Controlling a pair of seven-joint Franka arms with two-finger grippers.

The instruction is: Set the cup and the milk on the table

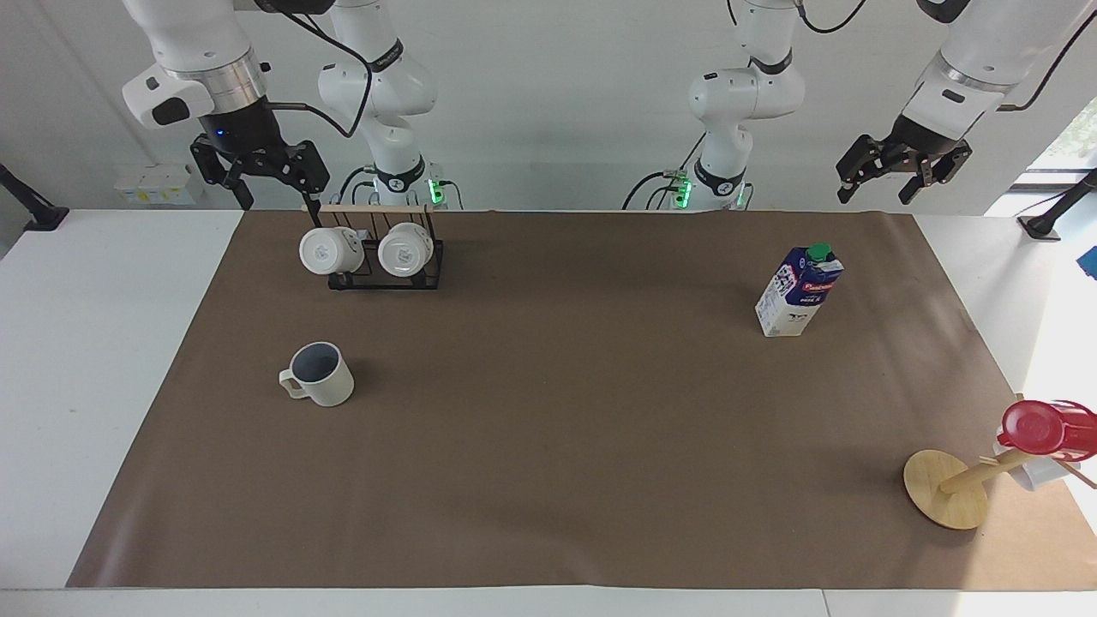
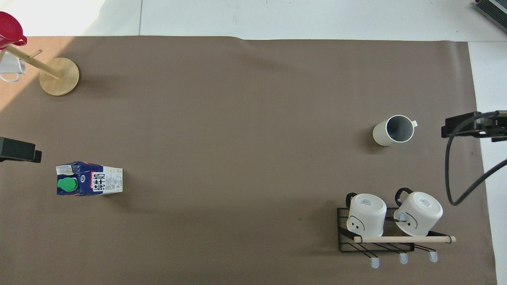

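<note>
A broad brown sheet covers the white table [image 1: 103, 386], with a pale wall past the arm bases. The cup [image 1: 319, 374] stands upright on the sheet toward the right arm's end, farther from the robots than the black rack [image 1: 386, 272] with two white mugs. The milk [image 1: 799, 291] stands upright toward the left arm's end. The right gripper [image 1: 272, 182] hangs off to the side of the cup, near the sheet's edge, fingers apart and empty; the left gripper [image 1: 902, 171] hangs high, also spread and empty. A wooden mug tree [image 1: 947, 488] carries a red cup [image 1: 1037, 427].

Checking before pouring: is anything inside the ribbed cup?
The cup stands upright on the table. From overhead its grey-blue inside looks empty down to the bottom; only the part under the near rim is hidden.
</note>
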